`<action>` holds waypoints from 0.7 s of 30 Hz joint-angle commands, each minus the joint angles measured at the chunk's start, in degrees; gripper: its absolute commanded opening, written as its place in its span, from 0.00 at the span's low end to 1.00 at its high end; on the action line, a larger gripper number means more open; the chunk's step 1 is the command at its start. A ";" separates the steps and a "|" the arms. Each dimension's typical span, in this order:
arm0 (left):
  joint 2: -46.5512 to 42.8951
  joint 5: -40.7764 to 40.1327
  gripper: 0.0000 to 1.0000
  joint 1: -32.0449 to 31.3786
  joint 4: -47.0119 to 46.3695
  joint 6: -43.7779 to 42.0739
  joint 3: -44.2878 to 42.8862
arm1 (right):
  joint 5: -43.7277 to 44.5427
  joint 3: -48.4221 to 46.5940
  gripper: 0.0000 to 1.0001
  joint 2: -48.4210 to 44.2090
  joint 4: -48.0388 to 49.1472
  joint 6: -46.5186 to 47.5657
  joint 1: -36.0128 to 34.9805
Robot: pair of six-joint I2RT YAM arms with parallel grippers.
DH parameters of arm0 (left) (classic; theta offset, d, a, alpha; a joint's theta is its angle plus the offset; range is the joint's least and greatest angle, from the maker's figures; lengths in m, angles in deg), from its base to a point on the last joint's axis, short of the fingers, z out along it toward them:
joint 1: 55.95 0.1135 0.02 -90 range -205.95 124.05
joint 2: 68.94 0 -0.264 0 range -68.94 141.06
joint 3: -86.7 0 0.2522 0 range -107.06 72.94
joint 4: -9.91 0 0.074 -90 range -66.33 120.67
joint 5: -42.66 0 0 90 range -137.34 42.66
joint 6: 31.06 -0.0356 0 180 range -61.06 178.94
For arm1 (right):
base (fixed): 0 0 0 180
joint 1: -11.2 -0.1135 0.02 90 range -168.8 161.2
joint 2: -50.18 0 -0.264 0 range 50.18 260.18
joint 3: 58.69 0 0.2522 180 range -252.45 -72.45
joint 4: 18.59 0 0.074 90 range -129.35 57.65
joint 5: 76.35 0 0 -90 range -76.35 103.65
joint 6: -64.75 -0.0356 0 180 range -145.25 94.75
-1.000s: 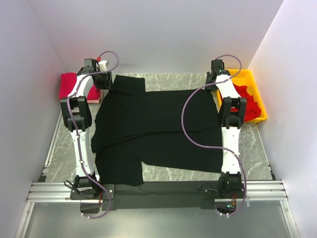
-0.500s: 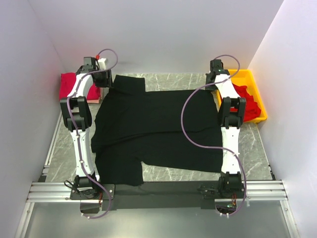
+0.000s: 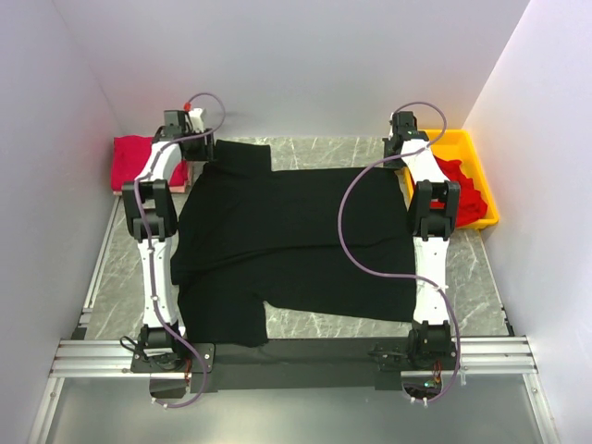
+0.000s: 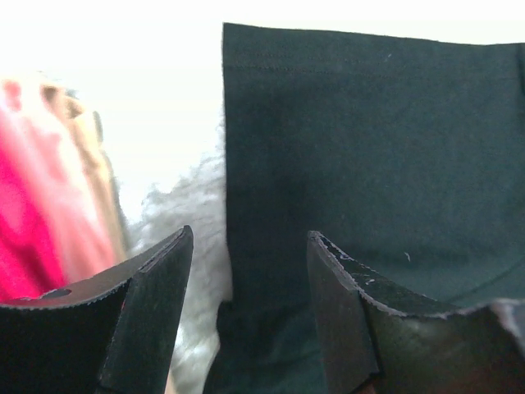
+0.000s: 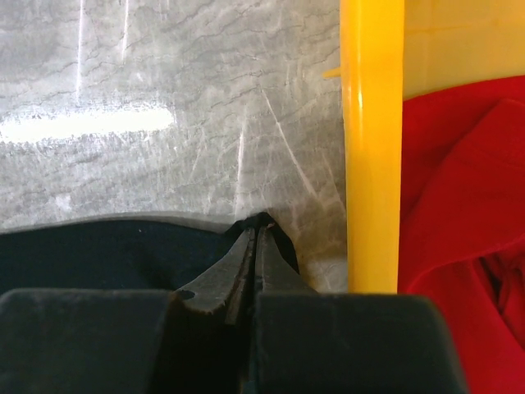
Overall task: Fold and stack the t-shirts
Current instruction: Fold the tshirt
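- The black t-shirt [image 3: 296, 240] lies spread flat across the middle of the table [image 3: 305, 153], one sleeve toward the near left and the other at the far left corner. It is not yet folded.
- The left gripper [image 4: 248, 242] hangs low over the far left part of the shirt. Its jaws are parted, and the shirt's left edge runs in the gap between them. Nothing is gripped on this side. The placement suggests a pinch on that edge is being lined up.
- The right gripper [image 5: 254, 234] sits at the shirt's far right corner, just beside the yellow tray [image 5: 373, 123]. Its jaws are pressed together, and the black cloth rises in a small peak at the tips, so the corner appears to be clamped.
- Once both far corners are held, that edge could be raised evenly and carried toward the near edge in one fold.
- A folded red t-shirt [image 3: 132, 159] rests at the far left, clear of the black one. It probably marks the stacking place.
- More red t-shirts [image 5: 459, 189] lie crumpled in the tray, awaiting folding.
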 commanded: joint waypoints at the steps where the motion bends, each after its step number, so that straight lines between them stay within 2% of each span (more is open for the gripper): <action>1: 1.13 -2.32 0.64 -1.95 -2.21 -0.31 -2.32 | -0.63 0.68 0.00 -4.28 -0.19 1.41 -0.08; 7: 1.92 -9.35 0.59 -2.83 0.33 -1.73 -1.00 | -1.68 3.14 0.00 -6.56 0.69 1.77 -0.08; 11: 1.48 -9.27 0.49 -4.31 2.18 -1.90 0.32 | -3.09 2.44 0.00 -6.74 0.17 1.94 -0.08; 12: 1.39 -9.01 0.41 -4.41 2.18 -2.07 0.58 | -3.35 2.44 0.00 -6.74 0.34 1.94 -0.08; 14: 1.22 -8.05 0.35 -4.41 1.83 -2.34 0.32 | -3.27 2.44 0.00 -7.09 0.52 2.29 -0.08; 15: 1.13 -7.61 0.24 -4.41 1.57 -2.25 0.14 | -3.35 2.44 0.00 -7.27 0.78 2.47 -0.08; 17: 0.52 -7.17 0.14 -4.41 0.26 -2.25 -0.65 | -3.35 2.79 0.00 -7.88 1.31 2.91 -0.08; 18: 0.08 -6.90 0.05 -4.41 -0.36 -2.25 -0.74 | -3.35 3.05 0.00 -8.32 2.00 3.00 -0.08; 19: -0.36 -6.81 0.01 -4.32 -1.24 -2.34 -0.56 | -3.27 3.40 0.00 -9.28 2.53 3.09 -0.08; 21: -1.94 -6.29 0.00 -4.15 -3.78 -2.25 -0.39 | -3.35 4.81 0.00 -10.34 4.28 3.17 -0.08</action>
